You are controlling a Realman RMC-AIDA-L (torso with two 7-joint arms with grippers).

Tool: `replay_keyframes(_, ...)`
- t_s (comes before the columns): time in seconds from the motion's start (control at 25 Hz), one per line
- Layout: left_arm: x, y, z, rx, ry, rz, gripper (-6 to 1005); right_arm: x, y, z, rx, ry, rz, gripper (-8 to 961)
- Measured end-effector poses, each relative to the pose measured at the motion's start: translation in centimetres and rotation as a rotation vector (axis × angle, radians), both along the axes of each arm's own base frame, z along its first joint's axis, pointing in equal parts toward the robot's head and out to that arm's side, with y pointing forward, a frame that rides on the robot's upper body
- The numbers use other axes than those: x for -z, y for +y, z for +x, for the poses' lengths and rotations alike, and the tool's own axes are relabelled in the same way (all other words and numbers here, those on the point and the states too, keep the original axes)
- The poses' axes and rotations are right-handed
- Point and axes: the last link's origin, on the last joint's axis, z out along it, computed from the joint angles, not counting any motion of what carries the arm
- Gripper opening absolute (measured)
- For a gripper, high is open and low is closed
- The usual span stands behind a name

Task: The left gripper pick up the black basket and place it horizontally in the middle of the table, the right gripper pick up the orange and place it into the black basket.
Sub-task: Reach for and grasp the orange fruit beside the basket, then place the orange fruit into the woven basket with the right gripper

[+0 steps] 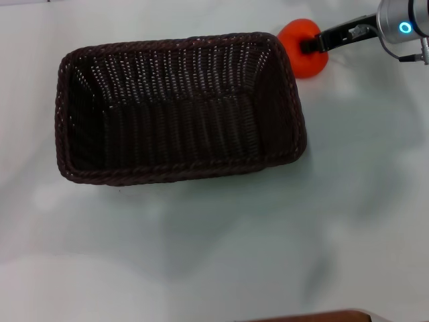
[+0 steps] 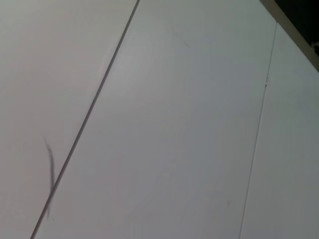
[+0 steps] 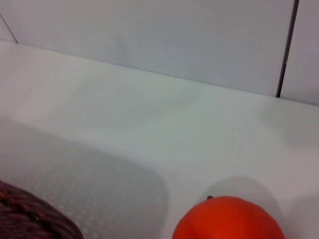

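The black basket [image 1: 174, 74] lies lengthwise across the middle of the table [image 1: 234, 241], open side up and empty. Its corner also shows in the right wrist view [image 3: 30, 219]. The orange [image 1: 301, 64] sits just beyond the basket's far right corner, outside it, and shows close up in the right wrist view [image 3: 229, 219]. My right gripper [image 1: 310, 45] reaches in from the far right, its black finger lying over the orange. Its silver wrist with the blue ring light [image 1: 405, 27] is behind it. The left gripper is out of view.
A brown, round-ended object shows partly at the near side. The left wrist view shows mostly pale panels with dark seams [image 2: 89, 109]. A white wall [image 3: 149, 35] rises behind the table's far edge.
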Motion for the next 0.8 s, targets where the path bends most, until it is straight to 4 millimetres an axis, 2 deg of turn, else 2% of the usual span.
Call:
replay_keyframes(0.28, 0.1, -0.1, 0.0, 0.007, -0.006, -0.004, 874, -1.1, 0.0, 0.3, 0.014, 0.116, 0.069, 314)
replay_keyframes(0.52, 0.0, -0.5, -0.1, 0.011, -0.009, 0.001, 875, -4.0, -0.3, 0.6, -0.006, 0.427, 0.292, 259)
replay_keyframes(0.64, 0.0, -0.6, -0.2, 0.007, -0.011, 0.000, 875, -5.0, -1.3, 0.0, -0.109, 0.583, 0.362, 245)
replay_keyframes(0.8, 0.0, -0.6, -0.2, 0.006, -0.013, -0.001, 875, -5.8, -4.0, -2.4, -0.398, 0.779, 0.376, 227)
